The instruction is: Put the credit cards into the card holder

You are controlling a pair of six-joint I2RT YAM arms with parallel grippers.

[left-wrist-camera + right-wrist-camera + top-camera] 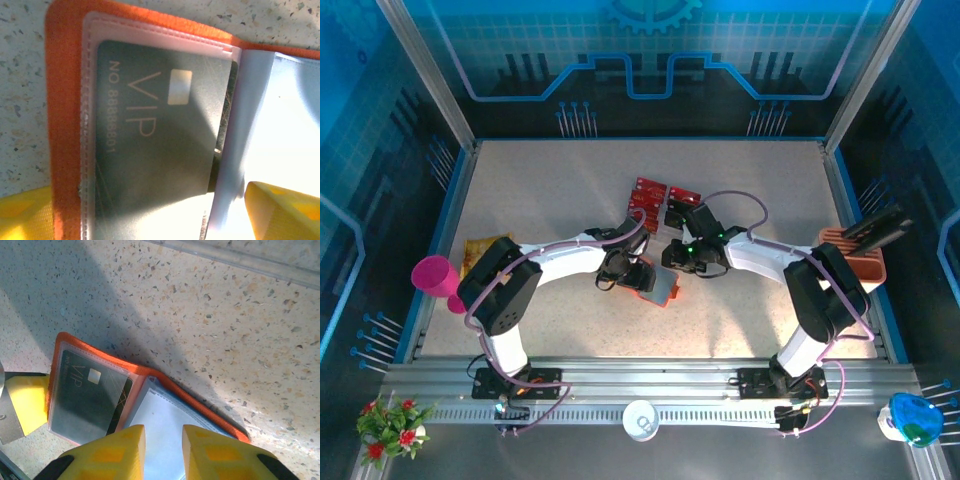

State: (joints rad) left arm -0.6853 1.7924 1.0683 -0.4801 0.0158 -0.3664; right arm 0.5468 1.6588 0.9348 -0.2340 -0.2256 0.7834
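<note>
The card holder (662, 290), an orange-red wallet (62, 125), lies open on the table at centre. A dark grey credit card (160, 150) printed VIP sits inside its clear left pocket (85, 395). My left gripper (632, 272) hovers close over that half, open wide (150, 220), one yellow finger (27, 400) at the wallet's outer edge. My right gripper (682, 258) is open a little (163, 445) above the pale right-hand pocket (160, 420), nothing between its fingers. Red credit cards (648, 198) lie just behind the wallet.
A peach slotted stand (855, 255) holding long dark objects is at the right edge. At the left edge are a pink cup (435, 275) and a yellow packet (480, 250). Bare speckled table (225, 315) stretches beyond the wallet.
</note>
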